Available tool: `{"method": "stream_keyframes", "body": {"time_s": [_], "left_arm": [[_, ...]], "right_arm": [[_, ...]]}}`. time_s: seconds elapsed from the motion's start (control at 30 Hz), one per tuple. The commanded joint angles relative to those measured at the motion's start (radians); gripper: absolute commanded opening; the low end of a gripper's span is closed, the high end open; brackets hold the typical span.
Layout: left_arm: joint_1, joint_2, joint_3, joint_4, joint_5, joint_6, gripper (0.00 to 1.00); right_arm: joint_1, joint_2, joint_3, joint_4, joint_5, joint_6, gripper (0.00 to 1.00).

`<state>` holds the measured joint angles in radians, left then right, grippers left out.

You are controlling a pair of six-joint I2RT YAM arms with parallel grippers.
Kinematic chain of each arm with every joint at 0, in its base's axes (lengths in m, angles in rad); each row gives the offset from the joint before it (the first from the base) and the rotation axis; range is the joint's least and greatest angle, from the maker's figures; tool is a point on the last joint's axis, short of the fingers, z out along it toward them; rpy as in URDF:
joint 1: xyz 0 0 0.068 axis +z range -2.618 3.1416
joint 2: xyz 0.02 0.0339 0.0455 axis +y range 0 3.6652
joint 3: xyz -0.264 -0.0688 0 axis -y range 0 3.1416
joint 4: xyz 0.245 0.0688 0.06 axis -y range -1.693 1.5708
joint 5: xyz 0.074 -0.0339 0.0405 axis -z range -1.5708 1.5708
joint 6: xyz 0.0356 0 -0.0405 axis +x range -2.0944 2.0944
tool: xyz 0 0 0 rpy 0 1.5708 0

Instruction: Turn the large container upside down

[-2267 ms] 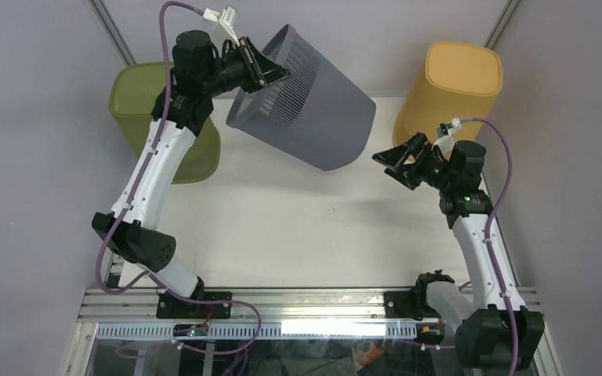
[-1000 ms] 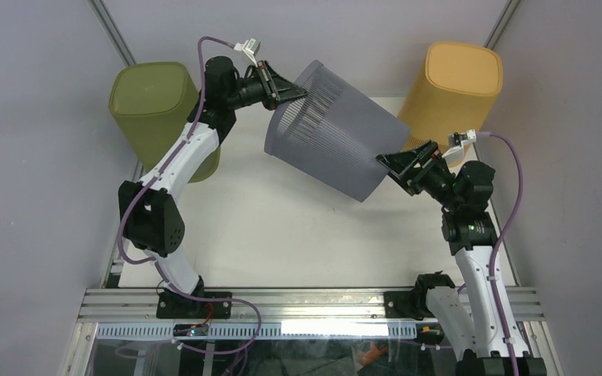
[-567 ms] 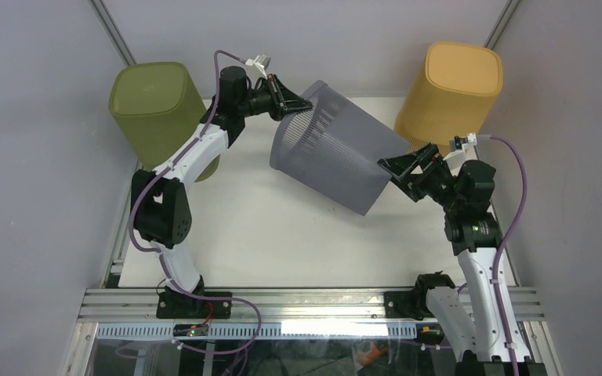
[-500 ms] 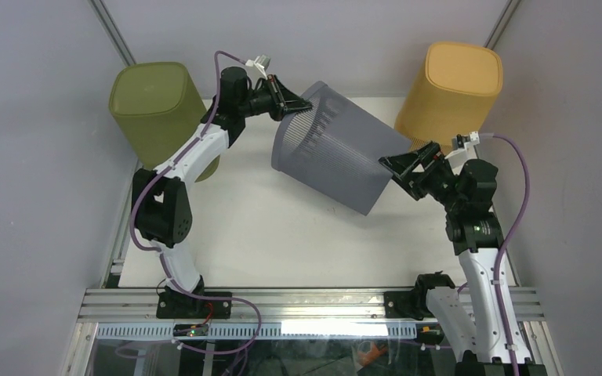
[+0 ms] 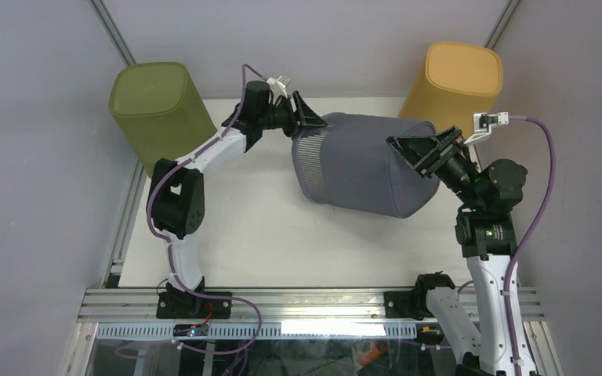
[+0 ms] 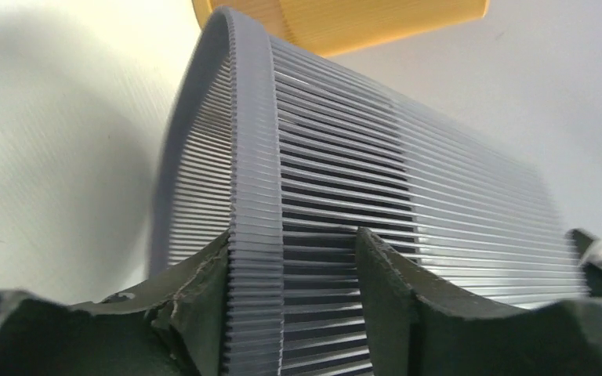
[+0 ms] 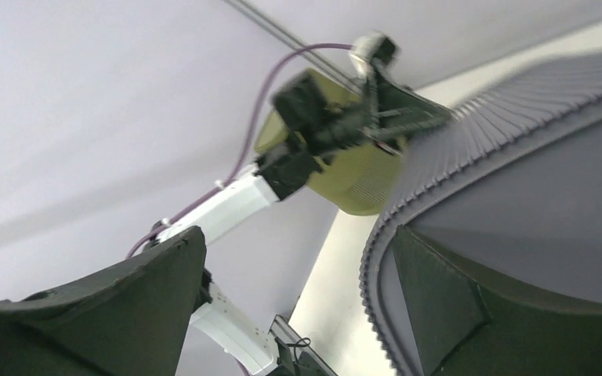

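Left claw: you've got it pinching the rim of the large container, one finger on each side of the thick rim band.
Right claw: it's spread wide at the far end. One finger lies against the flat base and the other is clear of it, so it's bracing, not clamping.
Container position: it's lying on its side over the back-middle of the table, mouth toward your left arm and base toward your right. From above you can't tell whether its underside touches the tabletop.
Progress: it looks about halfway through the turn, with the mouth sideways and not yet facing down.
Handling: thin ribbed plastic, probably light for its bulk, with a wall likely to flex under a hard squeeze. The ribs should give your pads some bite, but the smooth base offers little.
Where to hold: the rim band looks like the stiffest spot, so make that your grip. Treat the base edge as a push point only.
Risk: with one pinch carrying such a long body, it could swing or twist free as the mouth comes down.
Neighbours: the olive bin sits beyond your left arm. The yellow bin is close behind the right claw, so watch the base end there.
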<state>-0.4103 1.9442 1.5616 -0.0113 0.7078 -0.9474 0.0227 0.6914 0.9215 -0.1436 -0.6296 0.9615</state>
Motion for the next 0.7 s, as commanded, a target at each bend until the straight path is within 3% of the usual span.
{"method": "stream_keyframes", "body": {"time_s": [0.0, 0.2, 0.5, 0.67], "left_arm": [[-0.143, -0.001, 0.016, -0.046, 0.117, 0.098, 0.57], [-0.156, 0.026, 0.021, -0.09, 0.094, 0.145, 0.71], [-0.155, 0.101, 0.108, -0.222, 0.007, 0.262, 0.79], [-0.151, 0.178, 0.248, -0.373, -0.117, 0.393, 0.99]], "right_arm": [[0.032, 0.024, 0.055, 0.225, -0.117, 0.069, 0.92], [0.058, 0.058, 0.032, 0.243, -0.11, 0.062, 0.93], [0.168, 0.118, -0.019, 0.206, -0.015, -0.008, 0.92], [0.241, 0.186, 0.001, 0.14, 0.041, -0.067, 0.93]]}}
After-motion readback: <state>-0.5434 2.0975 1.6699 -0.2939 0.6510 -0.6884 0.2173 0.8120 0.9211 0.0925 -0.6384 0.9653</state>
